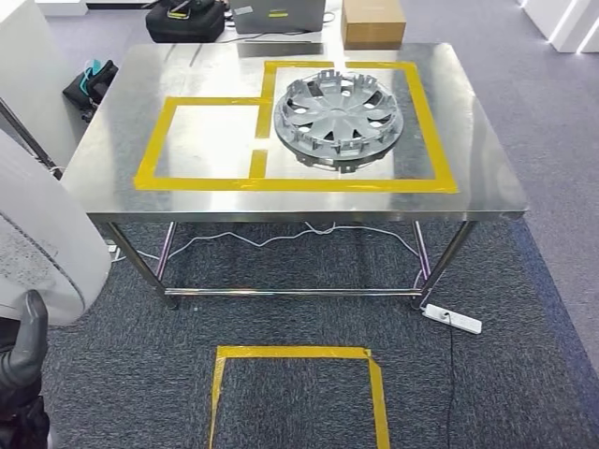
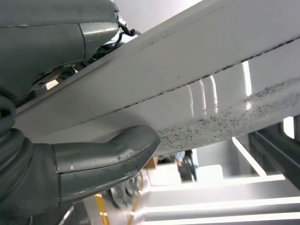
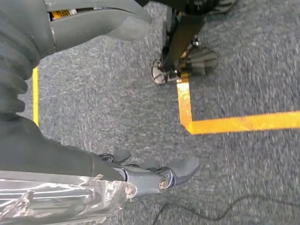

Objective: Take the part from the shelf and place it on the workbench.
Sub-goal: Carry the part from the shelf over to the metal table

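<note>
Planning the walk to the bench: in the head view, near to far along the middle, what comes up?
Yellow tape outline on the carpet → white cable under the table → steel workbench → silver wheel cover → cardboard box.

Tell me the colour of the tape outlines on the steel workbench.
Yellow tape outlines on the steel workbench; clearest in the head view.

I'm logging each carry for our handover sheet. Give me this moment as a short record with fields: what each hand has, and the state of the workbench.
left hand: grips a large white part, thumb under its edge
right hand: hangs over the grey carpet, holding nothing, fingers apart
workbench: steel top marked with yellow tape
on workbench: silver wheel cover inside the right taped box
left taped box: bare
floor: yellow taped square in front of the bench
</note>
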Tool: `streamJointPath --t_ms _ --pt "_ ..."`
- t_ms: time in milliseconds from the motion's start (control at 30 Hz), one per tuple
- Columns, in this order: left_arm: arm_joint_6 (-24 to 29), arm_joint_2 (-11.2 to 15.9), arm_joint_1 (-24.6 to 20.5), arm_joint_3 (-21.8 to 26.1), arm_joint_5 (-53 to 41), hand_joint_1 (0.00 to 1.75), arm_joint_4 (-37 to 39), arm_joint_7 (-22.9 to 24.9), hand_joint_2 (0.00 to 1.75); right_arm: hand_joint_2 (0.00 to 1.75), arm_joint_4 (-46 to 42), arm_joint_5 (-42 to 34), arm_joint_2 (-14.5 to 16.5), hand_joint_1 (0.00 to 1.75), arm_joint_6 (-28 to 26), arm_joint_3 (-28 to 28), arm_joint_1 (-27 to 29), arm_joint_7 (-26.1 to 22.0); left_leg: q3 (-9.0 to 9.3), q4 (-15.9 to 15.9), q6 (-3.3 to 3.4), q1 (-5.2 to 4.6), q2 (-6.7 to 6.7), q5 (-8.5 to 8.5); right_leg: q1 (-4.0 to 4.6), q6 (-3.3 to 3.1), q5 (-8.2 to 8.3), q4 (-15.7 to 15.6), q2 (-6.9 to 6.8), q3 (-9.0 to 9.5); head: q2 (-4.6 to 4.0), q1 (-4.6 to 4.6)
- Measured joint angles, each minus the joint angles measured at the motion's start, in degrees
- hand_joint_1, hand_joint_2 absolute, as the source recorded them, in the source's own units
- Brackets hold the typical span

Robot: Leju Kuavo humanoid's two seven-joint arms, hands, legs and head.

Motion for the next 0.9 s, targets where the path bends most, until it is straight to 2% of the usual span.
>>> streamJointPath --t_ms 67,133,200,233,267,333,367,433,500,567,633,700,733,767,800,867,900 --pt "0.0 0.0 0.3 0.2 0.0 1.75 -0.1 0.0 1.75 1.75 0.0 0.1 0.0 0.00 0.0 0.0 -0.1 0.0 0.71 -0.1 0.78 0.11 -0.09 -0.27 -0.05 0.48 -0.19 2.2 -0.13 -0.71 -0.01 0.28" --pt "0.0 0.0 0.4 0.3 0.0 1.75 -0.1 0.0 1.75 1.75 0.0 0.2 0.1 0.00 0.0 0.0 -0.3 0.0 1.36 -0.2 1.33 0.09 -0.11 -0.77 -0.09 0.78 -1.86 8.1 -0.21 -4.28 -0.01 0.50" --pt "0.0 0.0 0.5 0.3 -0.1 1.75 -0.1 0.0 1.75 1.75 0.0 0.2 0.1 0.00 0.0 0.0 -0.2 0.0 1.87 -0.2 1.58 -0.08 -0.18 -1.38 -0.03 0.87 -4.51 14.3 -0.21 -8.83 -0.01 0.66" --pt "0.0 0.0 0.6 0.3 -0.1 1.75 -0.1 0.0 1.75 1.75 0.0 0.2 0.1 0.00 0.0 0.0 -0.1 0.0 2.21 -0.2 1.63 -0.17 -0.24 -1.70 0.04 0.79 -4.89 15.6 -0.21 -10.26 -0.01 0.71" --pt "0.0 0.0 0.6 0.3 -0.1 1.75 -0.1 0.0 1.75 1.75 0.0 0.2 0.1 0.00 0.0 0.0 -0.1 0.0 2.70 -0.2 1.65 -0.25 -0.30 -2.06 0.14 0.61 -3.96 14.9 -0.20 -10.79 -0.01 0.74" --pt "0.0 0.0 0.7 0.3 -0.1 1.75 -0.1 0.0 1.75 1.75 0.0 0.2 0.1 0.00 0.0 0.0 0.0 0.0 3.83 -0.2 1.54 -0.35 -0.36 -2.79 0.40 0.02 0.92 8.6 -0.20 -9.05 -0.01 0.74" --pt "0.0 0.0 0.7 0.3 -0.1 1.75 -0.1 0.0 1.75 1.75 0.0 0.2 0.1 0.00 0.0 0.0 0.0 0.0 4.39 -0.3 1.38 -0.40 -0.36 -3.14 0.57 -0.28 2.69 5.2 -0.22 -7.89 -0.01 0.72" --pt "0.0 0.0 0.6 0.3 -0.2 1.75 -0.1 0.0 1.75 1.75 0.0 0.2 0.2 0.00 0.1 0.0 -0.1 0.0 4.98 -0.4 0.81 -0.46 -0.41 -3.64 0.85 -0.83 3.16 1.7 -0.34 -6.58 -0.01 0.72" --pt "0.0 0.0 0.5 0.3 -0.2 1.75 -0.1 0.0 1.75 1.75 0.0 0.2 0.2 0.00 0.1 0.0 -0.1 0.0 5.28 0.0 0.09 -0.53 -0.48 -3.51 0.84 -1.53 2.83 1.2 -0.37 -6.08 -0.01 0.74" --pt "0.0 0.1 0.3 0.4 -0.3 1.75 -0.1 0.0 1.75 1.75 0.0 0.2 0.2 0.00 0.1 0.0 0.0 0.0 5.10 1.5 -0.55 -0.54 -0.45 -4.00 0.57 -2.15 3.86 0.8 -0.34 -5.07 -0.01 0.52" --pt "0.0 0.2 0.1 0.4 -0.3 1.75 -0.1 0.0 1.75 1.75 0.0 0.2 0.2 0.00 0.1 0.0 -0.1 0.0 2.83 5.8 -1.06 -0.41 -0.37 -6.47 0.39 -2.38 4.12 0.7 -0.37 -4.42 -0.01 0.20" --pt "0.0 0.2 0.0 0.4 -0.3 1.75 -0.1 0.0 1.75 1.75 0.0 0.2 0.2 0.00 0.2 -0.1 -0.1 0.0 -1.34 12.2 -1.46 -0.25 -0.34 -9.40 0.35 -2.49 3.93 0.6 -0.34 -4.28 -0.01 0.04" --pt "0.0 0.2 0.0 0.4 -0.3 1.75 -0.1 0.0 1.75 1.75 0.0 0.2 0.2 0.00 0.2 -0.1 -0.1 0.0 -2.94 14.2 -1.60 -0.20 -0.34 -9.90 0.33 -2.50 3.74 0.6 -0.33 -4.18 -0.01 0.01" --pt "0.1 0.2 0.0 0.4 -0.3 1.75 -0.1 0.0 1.75 1.75 0.0 0.2 0.2 0.00 0.2 -0.1 0.0 0.1 -3.81 14.5 -1.65 -0.16 -0.34 -9.34 0.31 -2.47 3.50 0.6 -0.31 -3.98 -0.01 0.00" --pt "0.1 0.2 0.0 0.4 -0.3 1.75 -0.1 0.0 1.75 1.75 0.0 0.2 0.3 0.00 0.2 -0.1 0.0 0.1 -3.58 12.8 -1.59 -0.15 -0.33 -7.52 0.27 -2.38 3.25 0.6 -0.29 -3.69 -0.01 -0.01" --pt "0.1 0.2 0.0 0.4 -0.3 1.75 -0.1 0.0 1.75 1.75 0.0 0.2 0.3 0.00 0.2 -0.2 0.0 0.1 -1.30 6.0 -1.29 -0.17 -0.22 -2.76 0.22 -2.01 2.64 0.7 -0.20 -2.91 -0.01 -0.02" --pt "0.1 0.2 0.0 0.4 -0.3 1.75 -0.1 0.0 1.75 1.75 0.0 0.2 0.3 0.00 0.2 -0.2 0.0 0.1 -0.22 3.0 -1.06 -0.20 -0.09 -1.95 0.26 -1.72 2.30 0.7 -0.14 -2.62 -0.01 -0.08"
